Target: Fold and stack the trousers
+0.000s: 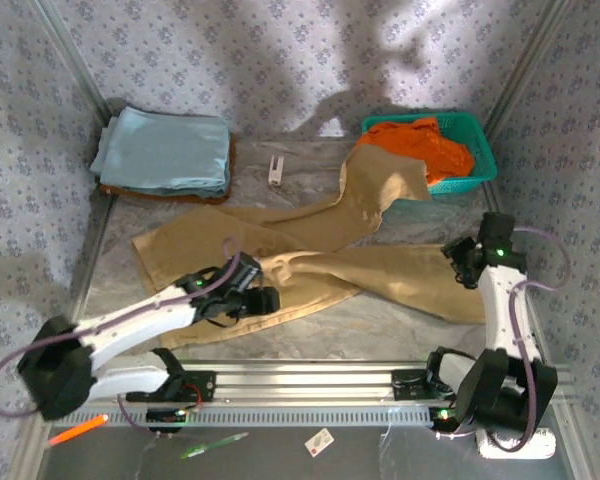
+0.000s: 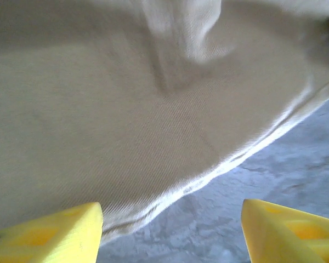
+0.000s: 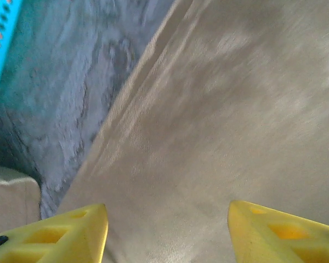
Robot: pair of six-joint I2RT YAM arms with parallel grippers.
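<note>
Yellow fingers (image 2: 55, 233) of the left pincer (image 2: 172, 238) stand wide apart with nothing between them. They are poised at the near hem of the trousers (image 2: 126, 120). Tan cloth spreads from them toward 12 and 10 o'clock, and bare tabletop (image 2: 296, 164) shows toward 3. The right pincer (image 3: 167, 233) is likewise spread and empty, just above the fabric.

From overhead, the trousers sprawl unfolded across the middle of the tabletop. One leg's long axis runs from 9 to 3 o'clock. The other bends up toward 1 o'clock, its end against the teal basket (image 1: 477, 140) that holds an orange garment (image 1: 420, 145). The left pincer sits at the near edge by the garment's middle and the right one over the 3 o'clock leg end, so that end looks like the right arm's to take.

The tabletop is grey and marbled, with floral-papered walls (image 1: 280, 60) behind. A folded light blue cloth (image 1: 165, 150) lies at 10 o'clock.
</note>
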